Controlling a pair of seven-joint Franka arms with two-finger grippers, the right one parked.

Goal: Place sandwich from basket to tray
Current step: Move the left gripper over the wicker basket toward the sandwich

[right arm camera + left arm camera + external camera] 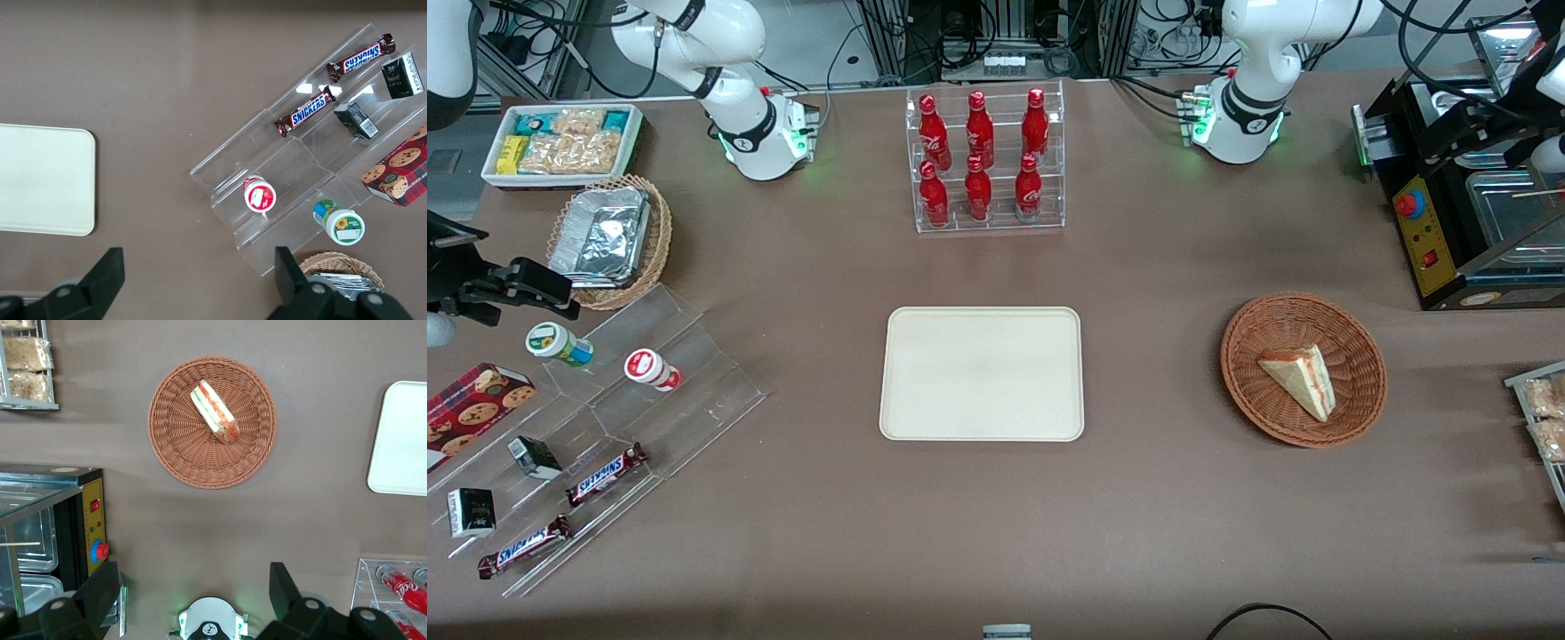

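The sandwich (1303,378) is a pale bread wedge with red and green filling. It lies in the reddish-brown wicker basket (1254,409), which stands toward the working arm's end of the table. The cream tray (983,373) lies mid-table beside the basket, with nothing on it. In the left wrist view my left gripper (193,577) is open and holds nothing. It hangs high above the table. The sandwich (215,411), basket (180,447) and an edge of the tray (403,440) show far below it.
A clear rack of red bottles (985,160) stands farther from the front camera than the tray. A black machine (1449,196) and a rack of snack packets (1543,418) flank the basket. A clear stepped stand with snacks (596,418) stands toward the parked arm's end.
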